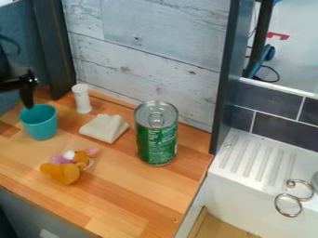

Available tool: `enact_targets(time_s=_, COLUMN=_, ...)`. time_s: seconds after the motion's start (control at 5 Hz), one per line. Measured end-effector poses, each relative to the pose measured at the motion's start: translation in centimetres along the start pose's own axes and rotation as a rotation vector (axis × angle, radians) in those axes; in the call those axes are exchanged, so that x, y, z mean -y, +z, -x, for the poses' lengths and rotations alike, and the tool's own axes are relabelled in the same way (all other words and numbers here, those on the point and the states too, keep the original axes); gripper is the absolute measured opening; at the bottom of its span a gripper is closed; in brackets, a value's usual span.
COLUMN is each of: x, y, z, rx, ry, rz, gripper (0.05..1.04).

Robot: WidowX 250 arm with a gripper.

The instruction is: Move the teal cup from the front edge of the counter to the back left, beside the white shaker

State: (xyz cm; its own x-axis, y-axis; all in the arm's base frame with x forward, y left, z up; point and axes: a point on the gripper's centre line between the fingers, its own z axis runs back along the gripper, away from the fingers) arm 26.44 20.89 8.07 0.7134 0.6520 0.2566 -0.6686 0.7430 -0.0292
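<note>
The black gripper (27, 93) hangs at the left edge of the view, its lower end at the back rim of a teal cup (40, 125). Whether it touches the cup, I cannot tell. Behind and to the right of the cup stands a white cylinder (81, 99). A folded cream cloth (104, 128) lies right of the cup. Upright near the middle is a green can (156, 142) with a silver top. In front of the cup and cloth rests an orange, pink and white plush toy (64, 168).
The wooden counter (127, 195) ends on the right beside a white sink with a ridged drainboard (258, 160). Curved metal rings (290, 205) sit on its edge. A whitewashed plank wall (149, 60) closes the back, between a dark post on the left and a dark panel on the right.
</note>
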Motion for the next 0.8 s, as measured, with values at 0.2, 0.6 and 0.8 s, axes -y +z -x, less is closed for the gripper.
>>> enact_targets(time_s=0.2, x=4.9, y=1.7, z=2.0, rx=-0.086, ry=-0.249, rz=0.040, gripper=1.000)
enact_targets(time_s=0.6, x=9.9, y=4.0, z=7.9, rx=-0.159, ry=-0.511, rz=0.076, gripper=1.001)
enact_targets(time_s=0.8, x=10.2, y=4.8, z=9.3, rx=-0.166, ry=-0.574, rz=0.118, gripper=1.001)
